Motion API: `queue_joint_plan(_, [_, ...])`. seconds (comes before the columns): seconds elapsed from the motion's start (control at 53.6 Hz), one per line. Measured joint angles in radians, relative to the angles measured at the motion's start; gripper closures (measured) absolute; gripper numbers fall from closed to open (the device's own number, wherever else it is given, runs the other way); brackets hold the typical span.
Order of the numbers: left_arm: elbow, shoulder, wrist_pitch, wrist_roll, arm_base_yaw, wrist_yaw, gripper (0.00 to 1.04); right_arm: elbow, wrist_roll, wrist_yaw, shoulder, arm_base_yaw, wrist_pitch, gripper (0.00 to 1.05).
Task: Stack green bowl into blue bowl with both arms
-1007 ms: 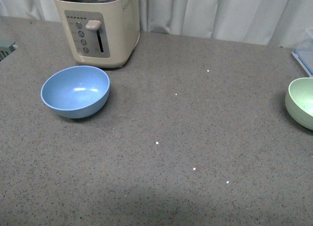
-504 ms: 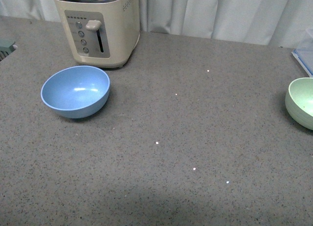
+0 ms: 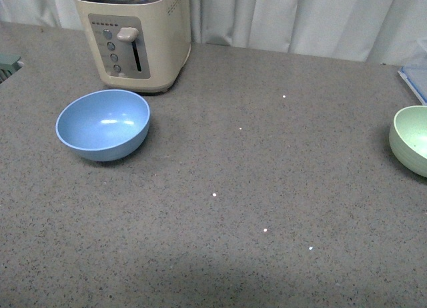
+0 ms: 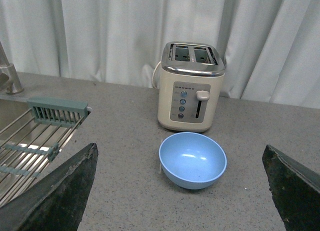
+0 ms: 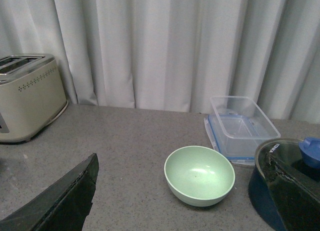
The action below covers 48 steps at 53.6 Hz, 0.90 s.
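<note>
The blue bowl (image 3: 103,125) stands upright and empty on the grey counter at the left, just in front of the cream toaster (image 3: 133,36). The green bowl (image 3: 412,139) stands upright at the far right edge of the front view, half cut off. Neither arm shows in the front view. In the left wrist view the left gripper (image 4: 182,191) is open, its black fingers wide apart, with the blue bowl (image 4: 192,160) ahead between them. In the right wrist view the right gripper (image 5: 187,191) is open, with the green bowl (image 5: 199,175) ahead between its fingers.
A clear plastic container (image 5: 240,127) with a blue lid stands behind the green bowl. A dark blue pot (image 5: 280,176) with a blue knob is beside that bowl. A sink with a wire rack (image 4: 35,136) lies left of the toaster. White curtains hang behind the counter.
</note>
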Motion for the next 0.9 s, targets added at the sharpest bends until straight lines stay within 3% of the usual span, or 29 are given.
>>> queue_joint_plan(0.895, [0.000,0.000,0.000,0.000,0.000,0.000,0.06,0.000,0.000,0.000,0.000,0.000,0.000,0.09])
